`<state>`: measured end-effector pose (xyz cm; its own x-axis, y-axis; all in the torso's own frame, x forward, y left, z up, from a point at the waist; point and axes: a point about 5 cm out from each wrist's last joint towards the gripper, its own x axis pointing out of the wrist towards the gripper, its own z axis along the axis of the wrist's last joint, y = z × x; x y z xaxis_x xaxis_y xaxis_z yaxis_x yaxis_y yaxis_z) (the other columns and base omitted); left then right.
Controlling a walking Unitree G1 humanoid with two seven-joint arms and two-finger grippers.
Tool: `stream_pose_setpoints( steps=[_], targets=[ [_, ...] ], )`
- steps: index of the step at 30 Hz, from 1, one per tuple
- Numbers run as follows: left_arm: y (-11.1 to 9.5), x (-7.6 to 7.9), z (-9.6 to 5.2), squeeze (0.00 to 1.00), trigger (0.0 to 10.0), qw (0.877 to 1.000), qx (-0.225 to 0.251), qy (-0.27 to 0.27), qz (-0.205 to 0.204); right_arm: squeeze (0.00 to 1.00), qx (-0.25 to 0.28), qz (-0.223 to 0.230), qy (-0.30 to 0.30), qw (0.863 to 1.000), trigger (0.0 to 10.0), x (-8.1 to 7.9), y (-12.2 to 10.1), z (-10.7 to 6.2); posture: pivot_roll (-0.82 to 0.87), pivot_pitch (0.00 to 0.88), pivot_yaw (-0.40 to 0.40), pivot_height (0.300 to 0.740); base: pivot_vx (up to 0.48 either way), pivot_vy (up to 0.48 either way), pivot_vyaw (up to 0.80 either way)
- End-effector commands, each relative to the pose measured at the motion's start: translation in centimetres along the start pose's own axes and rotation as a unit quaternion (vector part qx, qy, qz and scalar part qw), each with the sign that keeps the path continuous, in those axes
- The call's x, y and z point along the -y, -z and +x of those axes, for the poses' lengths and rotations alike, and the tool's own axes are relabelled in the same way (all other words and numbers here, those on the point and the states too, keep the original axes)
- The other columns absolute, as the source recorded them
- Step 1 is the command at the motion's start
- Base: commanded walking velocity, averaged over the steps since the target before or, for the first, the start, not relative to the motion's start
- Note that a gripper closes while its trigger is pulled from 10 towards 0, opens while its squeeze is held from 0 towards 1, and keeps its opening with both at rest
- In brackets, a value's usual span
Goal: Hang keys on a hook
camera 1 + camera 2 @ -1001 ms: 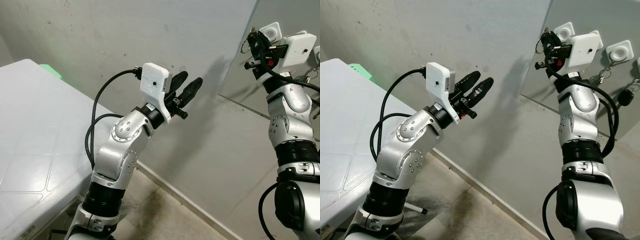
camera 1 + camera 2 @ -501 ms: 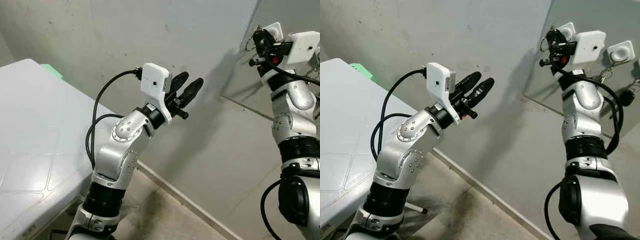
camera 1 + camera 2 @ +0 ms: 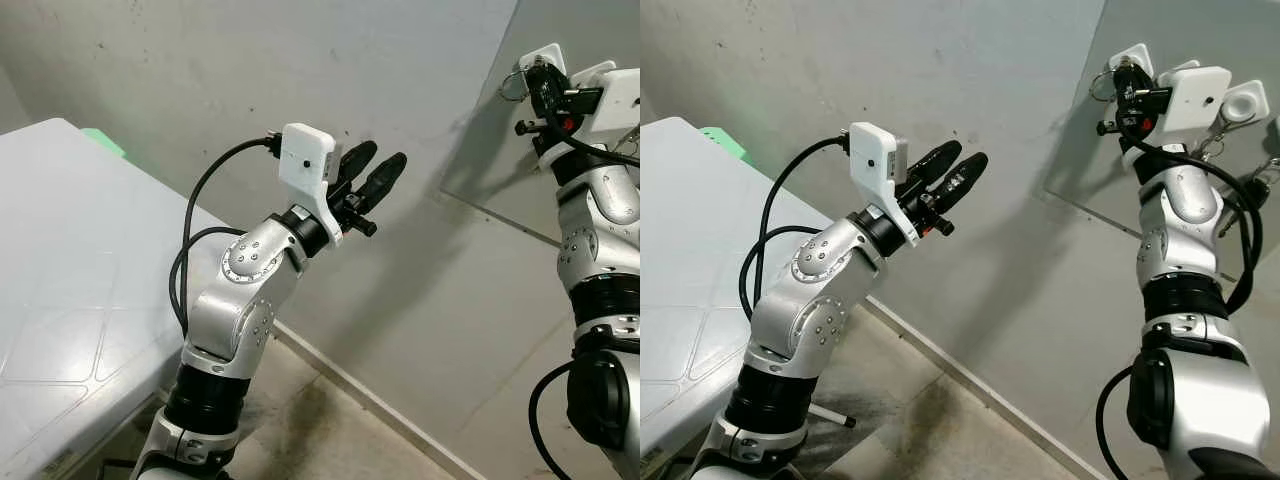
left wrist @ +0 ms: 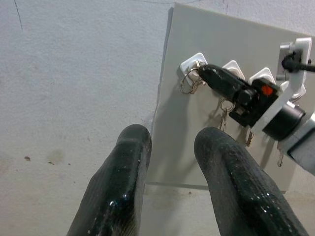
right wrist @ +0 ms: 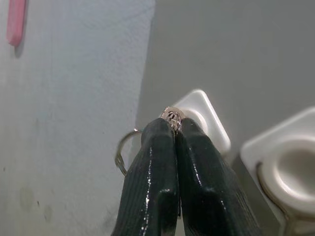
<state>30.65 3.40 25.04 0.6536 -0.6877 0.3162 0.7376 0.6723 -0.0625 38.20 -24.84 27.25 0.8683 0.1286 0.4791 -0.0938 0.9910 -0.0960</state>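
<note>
In the eye views, the right gripper (image 3: 1118,78) is seen raised high against a grey panel (image 3: 1160,30) fixed to the wall, its tip at the leftmost of several white hook mounts (image 3: 1134,55), with the key ring (image 3: 1100,87) dangling just beside it; the task is judged to be in its last stage, with the keys brought to the hook but release not yet made. The left gripper (image 3: 368,172) is held up before the bare plaster wall (image 3: 200,80), idle, its fingers slightly spread and holding nothing. A white table (image 3: 60,260) is seen at the robot's left, and a rough concrete floor (image 3: 940,430) below. In the left wrist view, the right gripper is seen touching the first mount, the ring hanging at it; other keys (image 4: 225,114) hang from the next mounts. In the right wrist view, the fingers (image 5: 157,177) are pressed together, pinching the ring's metal at the mount's face; whether the ring is already over the hook cannot be told.
</note>
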Motion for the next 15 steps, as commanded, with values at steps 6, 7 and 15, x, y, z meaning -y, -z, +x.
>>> stream_pose_setpoints(
  steps=[6, 7, 15],
  targets=[
    [-0.7, 0.2, 0.1, 0.00, 10.0, 1.000, 0.010, 0.002, -0.001, 0.00, 0.023, 0.003, -0.009, 1.000, 10.0, 0.9, -0.2, -1.4, 0.12, 0.000, -0.045, 0.736, 0.000, 0.000, 0.00],
    [-0.7, 0.2, 0.2, 0.00, 10.0, 1.000, 0.010, 0.002, -0.001, 0.00, 0.022, 0.003, -0.015, 1.000, 10.0, 0.8, 0.0, -1.6, 0.12, 0.000, -0.045, 0.736, 0.000, 0.000, 0.00],
    [-0.7, 0.2, 0.2, 0.00, 10.0, 1.000, 0.011, 0.002, -0.003, 0.00, 0.025, -0.017, -0.044, 0.999, 10.0, 0.1, 0.1, -2.1, 0.12, 0.000, -0.045, 0.736, 0.000, 0.000, 0.00]
  ],
)
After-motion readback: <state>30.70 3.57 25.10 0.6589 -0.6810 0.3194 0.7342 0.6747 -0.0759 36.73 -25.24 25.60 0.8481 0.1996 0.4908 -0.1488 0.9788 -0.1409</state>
